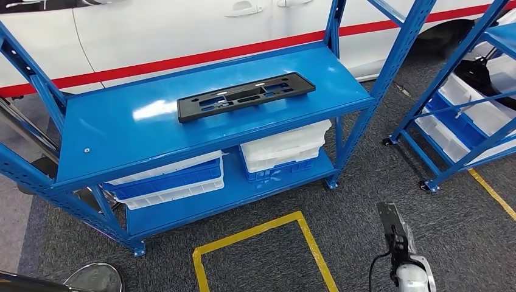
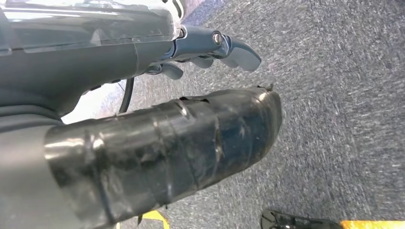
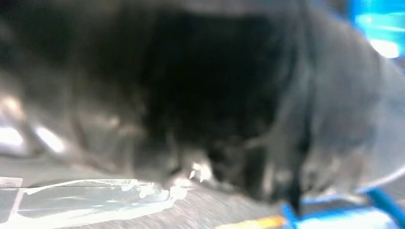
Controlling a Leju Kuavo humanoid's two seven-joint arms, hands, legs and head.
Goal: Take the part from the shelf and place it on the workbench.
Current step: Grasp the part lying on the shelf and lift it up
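Observation:
The part is a long black plastic panel with several cut-outs. It lies flat on the top board of the blue shelf, towards its right half. My right hand hangs low at the bottom right, far in front of the shelf, fingers straight and holding nothing. The right wrist view is a dark blur. In the left wrist view my left hand hangs over grey carpet. Its black-taped thumb and its fingers are stretched out and apart, with nothing in them.
White and blue crates and a white crate stack sit on the lower board. A second blue rack with white bins stands to the right. Yellow tape marks a square on the carpet. A white car is behind the shelf.

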